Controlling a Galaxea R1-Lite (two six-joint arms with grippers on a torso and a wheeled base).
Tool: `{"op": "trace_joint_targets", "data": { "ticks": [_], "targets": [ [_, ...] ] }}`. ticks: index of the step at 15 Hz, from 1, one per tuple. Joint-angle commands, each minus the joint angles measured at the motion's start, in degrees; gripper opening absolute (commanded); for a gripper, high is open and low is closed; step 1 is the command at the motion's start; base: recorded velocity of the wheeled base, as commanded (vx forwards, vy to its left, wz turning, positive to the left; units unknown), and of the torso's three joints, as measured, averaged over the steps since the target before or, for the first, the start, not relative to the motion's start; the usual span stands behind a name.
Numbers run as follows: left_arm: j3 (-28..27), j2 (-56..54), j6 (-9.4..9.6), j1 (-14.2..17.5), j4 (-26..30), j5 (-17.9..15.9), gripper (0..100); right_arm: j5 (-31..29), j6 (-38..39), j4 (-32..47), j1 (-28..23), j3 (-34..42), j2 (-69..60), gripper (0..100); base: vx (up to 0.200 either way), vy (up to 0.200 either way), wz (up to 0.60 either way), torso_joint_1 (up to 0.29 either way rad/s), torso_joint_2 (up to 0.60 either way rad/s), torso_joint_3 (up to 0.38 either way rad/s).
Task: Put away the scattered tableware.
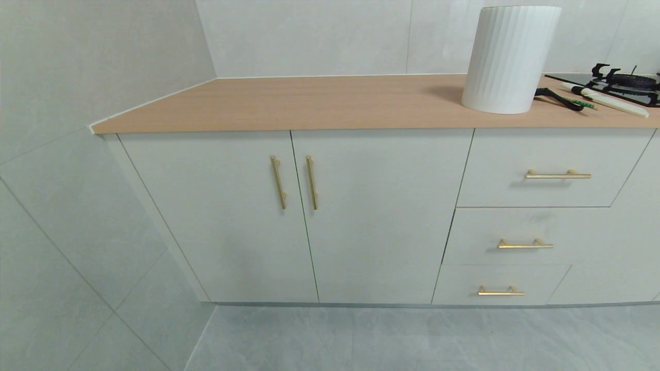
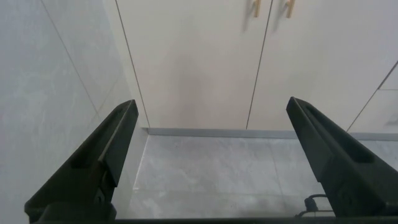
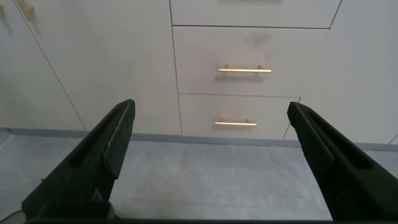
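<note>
The tableware I am to put away lies at the far right end of the counter (image 1: 309,103): a black-handled tool (image 1: 559,98), a thin green stick (image 1: 585,104) and a long cream utensil (image 1: 613,102). They lie flat and at loose angles to one another, between the white ribbed pot (image 1: 508,59) and the stove burner (image 1: 629,82). The black-handled tool's near end runs right up to the pot's base. The cream utensil lies along the stove's edge; I cannot tell whether it touches.

The pot stands upright just beside them. I judge it to be the holder they belong in, though the top drawer (image 1: 558,175) right below them could serve as well.

My left gripper (image 2: 211,168) hangs low in front of the cupboard doors (image 1: 278,183), its fingers spread wide with nothing between them and the floor (image 2: 205,174) below. My right gripper (image 3: 211,165) is just as wide apart and bare. It sits low before the middle drawer (image 3: 244,70) and the bottom drawer (image 3: 236,123).

Both hands are held down and out of the way, well apart from the utensils, so I take it the job is not yet begun. The next move calls for raising an arm to counter height; the right one is on the nearer side.
</note>
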Motion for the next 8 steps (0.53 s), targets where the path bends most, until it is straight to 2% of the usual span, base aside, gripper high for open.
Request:
{"op": "trace_joint_targets", "data": {
  "ticks": [1,3,5,8],
  "targets": [
    [0.0,0.0,0.04,0.0,0.0,0.0,100,0.0,0.0,0.1,0.0,0.0,0.1,100,0.0,0.0,0.0,0.0,0.0,0.0],
    [0.0,0.0,0.21,0.0,0.0,0.0,100,-0.2,0.1,0.1,0.0,0.1,0.1,100,0.0,0.0,0.0,0.0,0.0,0.0],
    [0.0,0.0,1.09,0.0,0.0,0.0,100,-0.1,0.0,0.1,0.0,0.0,0.1,100,0.0,-0.2,0.0,0.002,0.01,0.0],
    [0.0,0.0,1.09,0.0,0.0,0.0,100,-0.1,0.0,0.1,0.0,0.1,0.1,100,0.0,-0.2,0.0,0.004,0.0,0.004]
  ]
}}
